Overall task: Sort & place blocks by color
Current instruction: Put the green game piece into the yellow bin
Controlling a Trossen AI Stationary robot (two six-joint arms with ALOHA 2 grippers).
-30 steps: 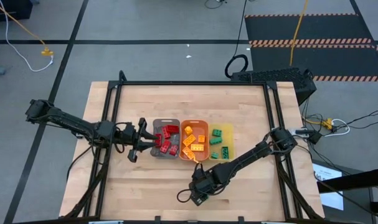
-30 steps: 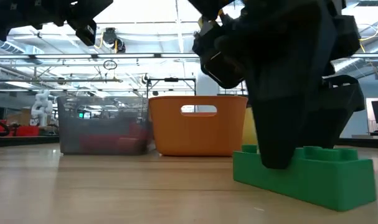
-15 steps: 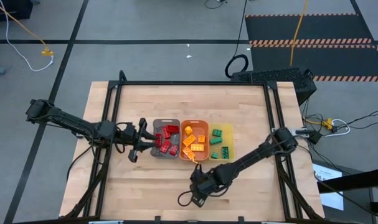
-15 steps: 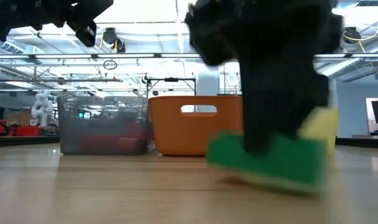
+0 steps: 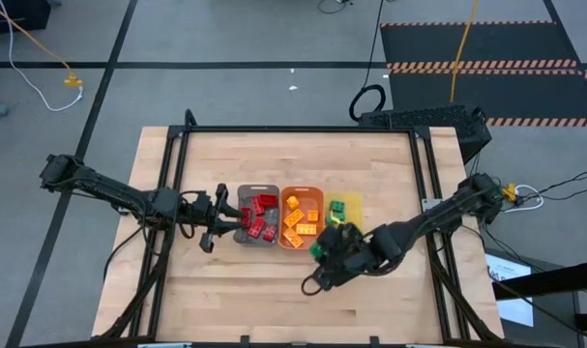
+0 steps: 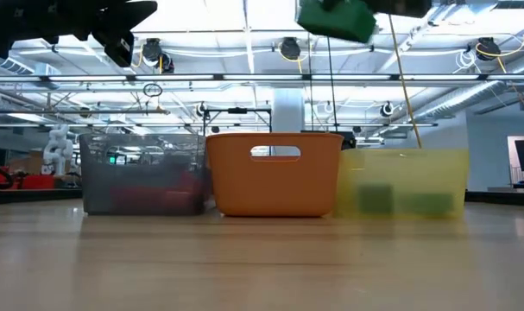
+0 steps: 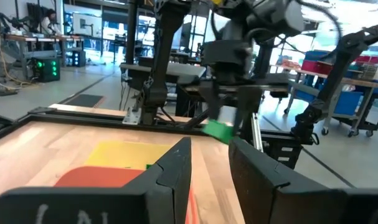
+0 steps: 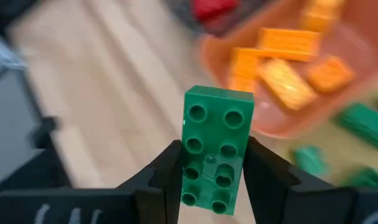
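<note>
While lifted, green block (image 8: 215, 149) sits between tool (image 8: 212, 173) fingers.

Bare worktop (image 5: 274, 290) lies open in front of the three trays (image 5: 298, 230); the left claw (image 5: 222, 218) crowds the grey tray's (image 5: 257, 228) outer side.

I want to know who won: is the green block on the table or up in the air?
Up in the air. The right gripper's fingers hold the green block high above the trays.
</note>
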